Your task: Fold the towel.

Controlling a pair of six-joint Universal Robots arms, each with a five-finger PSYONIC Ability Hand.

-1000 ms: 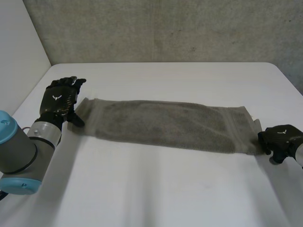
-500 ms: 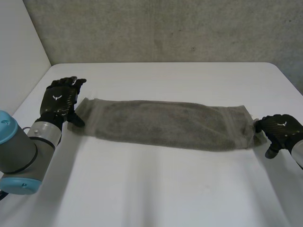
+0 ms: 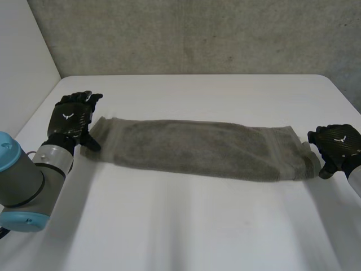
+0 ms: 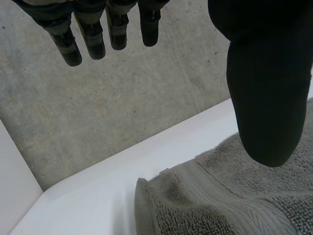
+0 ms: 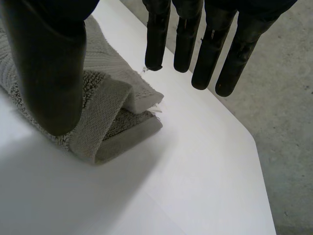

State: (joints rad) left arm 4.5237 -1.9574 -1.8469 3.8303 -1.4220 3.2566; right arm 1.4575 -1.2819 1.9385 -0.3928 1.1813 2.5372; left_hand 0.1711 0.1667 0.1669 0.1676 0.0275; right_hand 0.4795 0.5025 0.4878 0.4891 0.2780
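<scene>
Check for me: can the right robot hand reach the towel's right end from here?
Probably yes: the right robot hand sits open at that end of the towel, thumb over the cloth, nothing between.

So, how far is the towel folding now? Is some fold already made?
Done, it seems: the towel lies as a long strip, and its end by the right hand shows stacked layers, so one lengthwise fold looks made. In hand: the left hand is at the other end; both hands are open, thumbs above the cloth, neither gripping. Left: bringing the ends together.
</scene>
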